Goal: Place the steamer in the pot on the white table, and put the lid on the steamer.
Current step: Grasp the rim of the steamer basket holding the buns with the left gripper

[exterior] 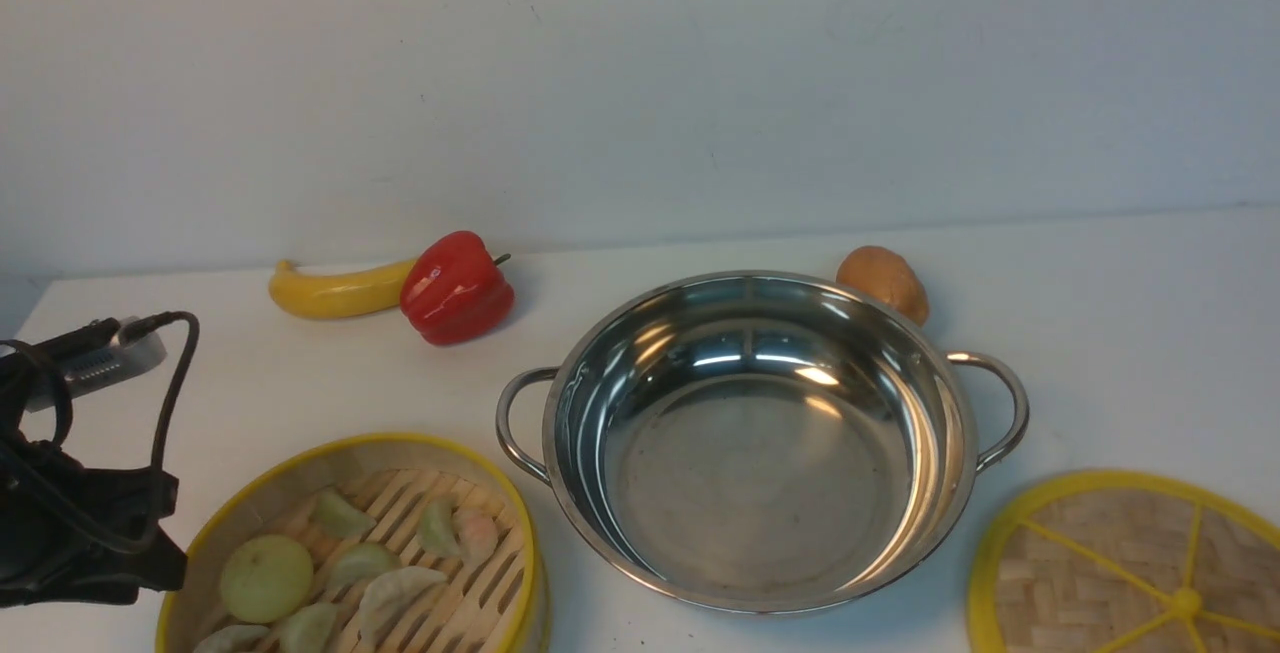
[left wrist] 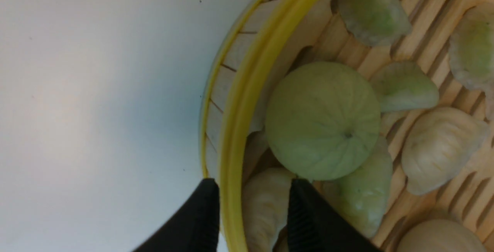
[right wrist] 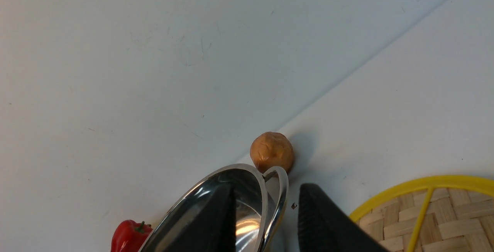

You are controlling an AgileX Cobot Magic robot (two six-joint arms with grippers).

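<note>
Bamboo steamer (exterior: 290,478) on the surface (exterior: 1100,333), just beside the pot (exterior: 760,453), at its left | lid (exterior: 1100,533) flat on surface at pot's right | I see left gripper (left wrist: 254,184) spread, astride steamer's yellow rim | right gripper (right wrist: 268,190) spread, empty, near pot's right side

Front view wide across white table (exterior: 1100,333), left wrist close over steamer (left wrist: 247,90), right wrist low beside pot (right wrist: 249,205), only the left seen frontally

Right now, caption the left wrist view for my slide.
Open left hand straddling the steamer rim, green bun just inside.
</note>
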